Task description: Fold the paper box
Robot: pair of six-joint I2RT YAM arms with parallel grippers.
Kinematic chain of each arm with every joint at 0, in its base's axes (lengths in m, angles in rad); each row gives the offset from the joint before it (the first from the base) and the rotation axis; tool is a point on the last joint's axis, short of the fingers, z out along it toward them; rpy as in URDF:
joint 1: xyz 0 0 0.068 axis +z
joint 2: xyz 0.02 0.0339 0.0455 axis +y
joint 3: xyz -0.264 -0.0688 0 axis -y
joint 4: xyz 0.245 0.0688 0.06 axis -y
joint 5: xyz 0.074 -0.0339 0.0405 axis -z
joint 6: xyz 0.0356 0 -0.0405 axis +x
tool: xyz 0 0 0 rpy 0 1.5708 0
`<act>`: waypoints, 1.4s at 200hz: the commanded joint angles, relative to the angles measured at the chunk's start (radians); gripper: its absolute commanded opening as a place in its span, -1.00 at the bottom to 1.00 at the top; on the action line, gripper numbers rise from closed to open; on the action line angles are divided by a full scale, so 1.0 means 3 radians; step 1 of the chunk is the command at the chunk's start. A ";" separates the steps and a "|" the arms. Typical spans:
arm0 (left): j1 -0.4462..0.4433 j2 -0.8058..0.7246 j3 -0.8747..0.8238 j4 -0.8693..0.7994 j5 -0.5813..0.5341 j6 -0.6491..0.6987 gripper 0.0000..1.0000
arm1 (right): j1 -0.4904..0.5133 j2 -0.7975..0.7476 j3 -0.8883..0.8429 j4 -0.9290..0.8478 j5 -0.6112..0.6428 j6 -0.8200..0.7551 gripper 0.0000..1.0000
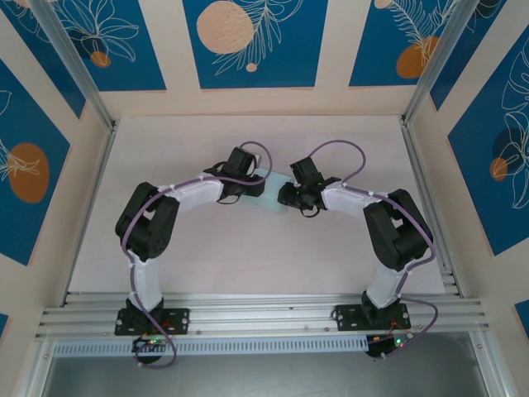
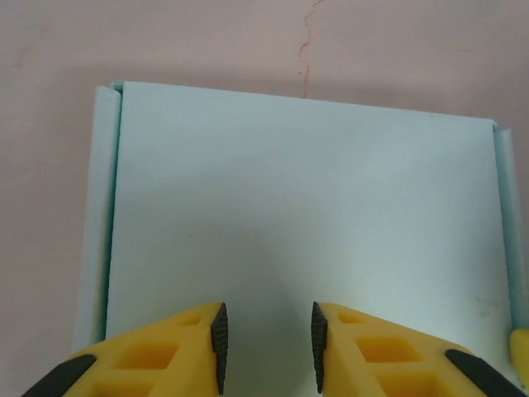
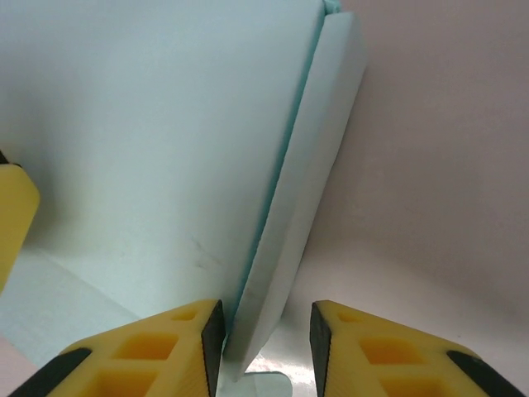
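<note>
The paper box (image 1: 270, 192) is found at the middle of the worktop (image 1: 248, 256), well apart from all four edges; both arms are bent inward toward it, with the left hand (image 1: 248, 184) set at its left side and the right hand (image 1: 288, 195) at its right side.

In the left wrist view the paper box (image 2: 306, 207) is seen as a broad, pale blue panel lying on the pinkish worktop (image 2: 207, 41); a narrow folded flap (image 2: 99, 215) is seen along its left edge and another along its right edge. The left hand (image 2: 269, 347) is held over the near edge of that panel; its jaws are parted and nothing is seen pinched between the black pads (image 2: 220, 343), so the hand is released; whether the fingertips press down on the card cannot be told.

In the right wrist view the wide panel of the paper box (image 3: 149, 124) is seen on the left, and a side strip (image 3: 310, 165) of doubled card is raised along its edge, with bare worktop (image 3: 446, 165) beyond it. The near end of the strip is straddled by the right hand (image 3: 264, 343); the strip lies against one pad (image 3: 213, 339), while a clear gap is left to the other pad; the hand is therefore not clenched on the strip.
</note>
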 commanded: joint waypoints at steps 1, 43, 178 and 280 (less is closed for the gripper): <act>0.0024 -0.0074 -0.0028 -0.0096 0.0025 -0.0011 -0.33 | -0.0024 0.0098 -0.0129 -0.0029 -0.0114 0.0017 -0.30; 0.0042 -0.0493 -0.0085 -0.0239 -0.0339 0.0179 -0.11 | -0.0033 -0.0090 -0.0086 -0.0104 -0.0095 -0.0156 -0.22; 0.0646 0.0161 0.0493 -0.0537 0.0573 0.0331 -0.08 | -0.0308 -0.0175 -0.0047 0.0110 -0.0633 0.0060 0.44; 0.0753 0.0410 0.0496 -0.0483 0.0834 0.0167 -0.30 | -0.0431 0.0167 -0.0102 0.0459 -0.0964 0.0286 0.51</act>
